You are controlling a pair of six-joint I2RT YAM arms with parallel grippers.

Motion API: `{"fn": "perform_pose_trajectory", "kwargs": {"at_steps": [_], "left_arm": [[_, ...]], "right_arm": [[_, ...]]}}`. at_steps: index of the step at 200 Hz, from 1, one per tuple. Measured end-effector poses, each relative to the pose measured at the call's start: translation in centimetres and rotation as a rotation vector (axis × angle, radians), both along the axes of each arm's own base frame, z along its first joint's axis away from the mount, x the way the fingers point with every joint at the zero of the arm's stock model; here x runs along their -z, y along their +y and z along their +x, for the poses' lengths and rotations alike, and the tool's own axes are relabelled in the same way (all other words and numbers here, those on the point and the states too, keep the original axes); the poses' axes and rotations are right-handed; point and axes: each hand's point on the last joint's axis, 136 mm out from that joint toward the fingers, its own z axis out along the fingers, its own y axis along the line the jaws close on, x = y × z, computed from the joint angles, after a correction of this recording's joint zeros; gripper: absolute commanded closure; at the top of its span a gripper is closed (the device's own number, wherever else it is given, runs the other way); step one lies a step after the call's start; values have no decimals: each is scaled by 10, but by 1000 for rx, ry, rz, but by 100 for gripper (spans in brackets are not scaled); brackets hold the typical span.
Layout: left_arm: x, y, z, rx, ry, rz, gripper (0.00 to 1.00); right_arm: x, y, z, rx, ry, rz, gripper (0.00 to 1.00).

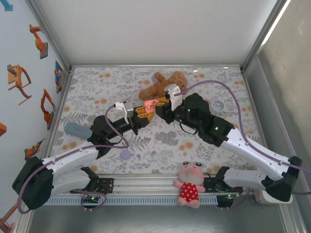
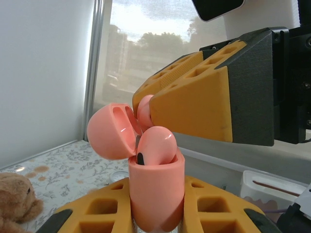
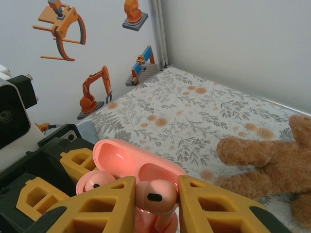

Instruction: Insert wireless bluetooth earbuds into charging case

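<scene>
Above the table [image 1: 97, 87]: two pink earbuds [image 3: 154, 196], one case [image 3: 121, 158].

Bright, even, diffuse light with soft shadows; close foregrounds sharp, far backgrounds slightly hazy.

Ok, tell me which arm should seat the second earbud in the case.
Right. The right gripper is opening around the loose earbud close to the open charging case; the left gripper clamps that case, where the first earbud sits.

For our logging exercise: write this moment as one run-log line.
left gripper: shut on open pink case | right gripper: opening around earbud over case | other earbud: sitting in case
</scene>
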Motion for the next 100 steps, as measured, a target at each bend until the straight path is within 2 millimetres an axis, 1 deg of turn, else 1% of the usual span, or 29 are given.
{"fn": "perform_pose_trajectory", "kwargs": {"at_steps": [38, 76, 82, 100], "left_arm": [[0, 1, 2, -11, 8, -5, 86], [-1, 1, 2, -14, 8, -6, 86], [-1, 1, 2, -14, 8, -6, 86], [-1, 1, 2, -13, 9, -6, 86]], "right_arm": [[5, 1, -2, -7, 7, -8, 71], [5, 1, -2, -6, 14, -3, 67], [5, 1, -2, -6, 15, -2, 65], [6, 1, -2, -2, 25, 2, 57]]}}
